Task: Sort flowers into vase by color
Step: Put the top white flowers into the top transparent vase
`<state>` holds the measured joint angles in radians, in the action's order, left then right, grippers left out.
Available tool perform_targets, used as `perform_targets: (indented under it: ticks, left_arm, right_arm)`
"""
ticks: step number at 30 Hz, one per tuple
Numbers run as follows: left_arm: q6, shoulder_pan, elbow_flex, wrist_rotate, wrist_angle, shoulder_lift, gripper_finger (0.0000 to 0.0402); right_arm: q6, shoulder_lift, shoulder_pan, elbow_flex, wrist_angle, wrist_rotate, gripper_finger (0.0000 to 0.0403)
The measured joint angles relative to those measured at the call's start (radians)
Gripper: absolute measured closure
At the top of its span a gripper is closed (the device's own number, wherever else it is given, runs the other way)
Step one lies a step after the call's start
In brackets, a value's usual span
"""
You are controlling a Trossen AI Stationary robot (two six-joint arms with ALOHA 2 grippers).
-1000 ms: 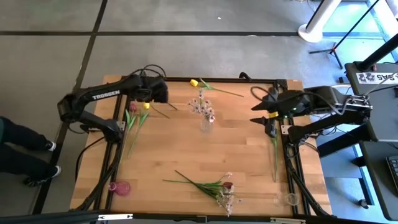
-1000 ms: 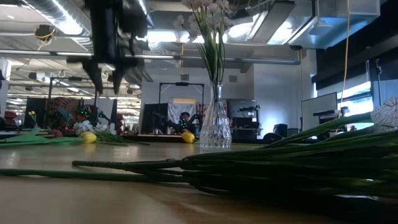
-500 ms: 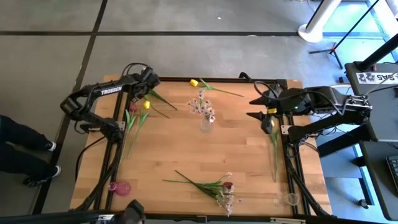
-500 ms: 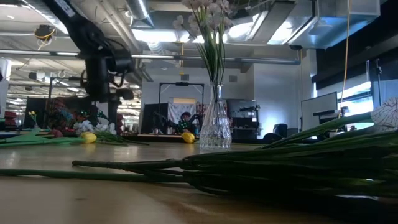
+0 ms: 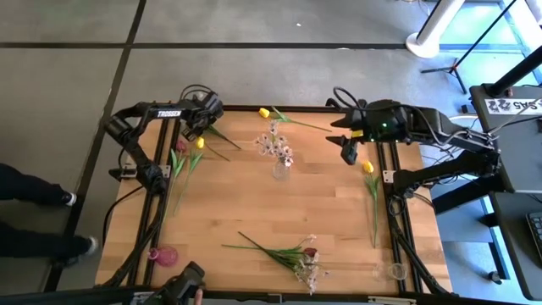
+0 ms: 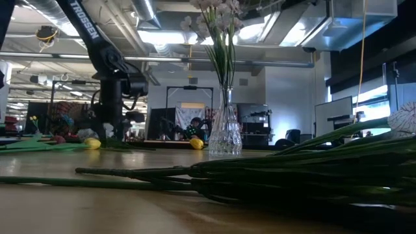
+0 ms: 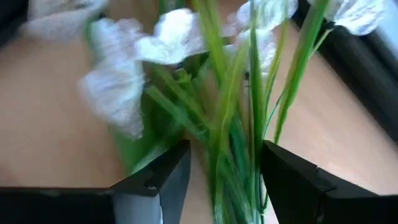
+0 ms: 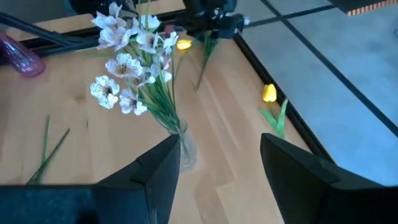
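I read TROSSEN in white letters along the left arm [image 5: 166, 113], and again on the same arm in the low view. A white tag with dark writing sits off the right edge of the counter [image 5: 254, 203], but I cannot make the letters out.

My left hand [image 5: 200, 119] is down at the far left corner of the counter, over a spray of white blossoms [image 7: 143, 56]. Its fingers [image 7: 158, 180] are spread, with the green stems running between them; I cannot tell whether they touch.

My right hand [image 5: 345, 142] hangs above the far right part of the counter, fingers [image 8: 152, 171] spread and holding nothing, well to the right of and higher than the clear glass vase [image 5: 280, 169]. That vase stands upright near the middle and holds white blossoms [image 5: 274, 143].

A yellow tulip [image 5: 264, 112] lies at the far edge, another yellow tulip [image 5: 368, 167] along the right rail. A mixed bunch [image 5: 292, 254] lies near the front, and a small pink vase [image 5: 166, 255] sits at the front left.
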<state>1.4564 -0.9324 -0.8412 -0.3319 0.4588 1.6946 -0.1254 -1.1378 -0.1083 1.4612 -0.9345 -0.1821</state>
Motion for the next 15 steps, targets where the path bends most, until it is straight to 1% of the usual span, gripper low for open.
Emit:
perform_targets:
  ticks: [2, 4, 6, 9, 10, 12, 15]
  left_arm:
    - [0.012, -0.001, -0.001, -0.006, -0.022, 0.001, 0.0226]
    - [0.031, -0.001, 0.0, -0.01, -0.025, 0.002, 0.0251]
    - [0.034, -0.002, 0.001, -0.009, -0.028, 0.004, 0.029]
    - [0.035, 0.003, 0.001, -0.006, -0.036, 0.003, 0.0366]
    - [0.032, 0.011, 0.002, -0.004, -0.04, -0.004, 0.0381]
    - [-0.018, 0.042, 0.003, 0.01, -0.059, -0.035, 0.0387]
    - [-0.114, 0.118, 0.003, -0.003, -0.079, -0.134, 0.0387]
  right_arm:
    - [0.006, -0.008, -0.013, 0.0, -0.004, 0.007, 0.0182]
    - [0.03, -0.013, -0.026, 0.0, 0.005, 0.01, 0.0182]
    - [0.05, -0.015, -0.035, 0.0, 0.001, 0.009, 0.0182]
    - [0.076, -0.018, -0.046, 0.0, 0.012, 0.009, 0.0182]
    - [0.082, -0.018, -0.045, 0.0, 0.012, 0.009, 0.0182]
    - [0.101, -0.018, -0.045, 0.0, 0.012, 0.007, 0.0182]
    - [0.135, -0.015, -0.043, 0.0, 0.012, 0.006, 0.0182]
